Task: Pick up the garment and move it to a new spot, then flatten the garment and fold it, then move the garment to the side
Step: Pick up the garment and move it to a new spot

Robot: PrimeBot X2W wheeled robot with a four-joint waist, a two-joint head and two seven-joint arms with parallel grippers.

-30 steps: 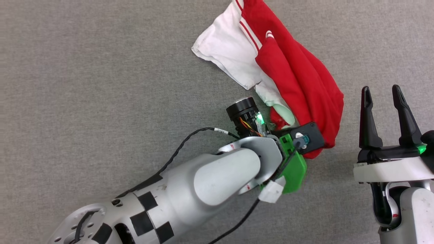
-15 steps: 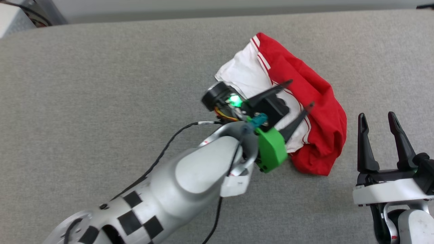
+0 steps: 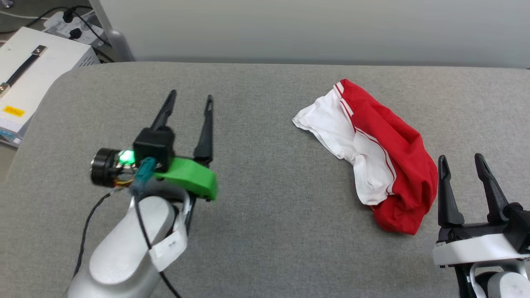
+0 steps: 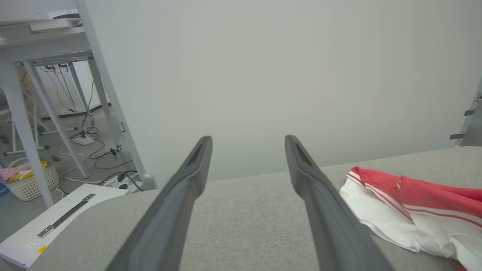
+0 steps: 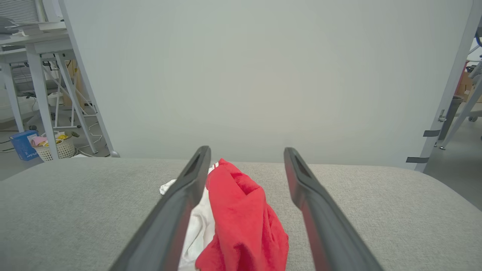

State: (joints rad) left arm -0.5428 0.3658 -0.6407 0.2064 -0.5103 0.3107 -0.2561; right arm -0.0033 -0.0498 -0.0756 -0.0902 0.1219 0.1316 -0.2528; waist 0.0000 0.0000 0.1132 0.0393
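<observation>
Head view: grey cloth-topped table [image 3: 265, 240], rounded far-left corner, plain pale wall [image 3: 290, 29] right behind it. Off the table's left edge, a white box [image 3: 41, 66] with a black handle; a power strip [image 3: 70, 22] and cables sit behind it. Garment [image 3: 397, 165] lies crumpled on the right half of the table, with the white sleeve toward the middle and the red bulk toward the right. Left gripper [image 3: 190, 96] is over bare table on the left half, well apart from the garment. Its forearm comes up from the lower left and its fingers point at the far edge, spread and empty. Right gripper [image 3: 461, 158] is at the lower right, fingers pointing up, spread and empty, just beside the garment's near right edge. Its left finger doesn't touch cloth.

Left wrist view: fingers wide apart with nothing between them, aimed at the wall over the table's far edge. Garment is low right, flat on the table. Left of the wall there is a white-legged desk [image 4: 34, 52], floor cables [image 4: 90, 131] and a basket [image 4: 30, 180].

Right wrist view: fingers wide apart. The garment's red heap lies on the table in the gap between them, and the left finger hides part of the white. Wall ahead, same desk and basket at left, plus a blue box [image 5: 22, 145].
</observation>
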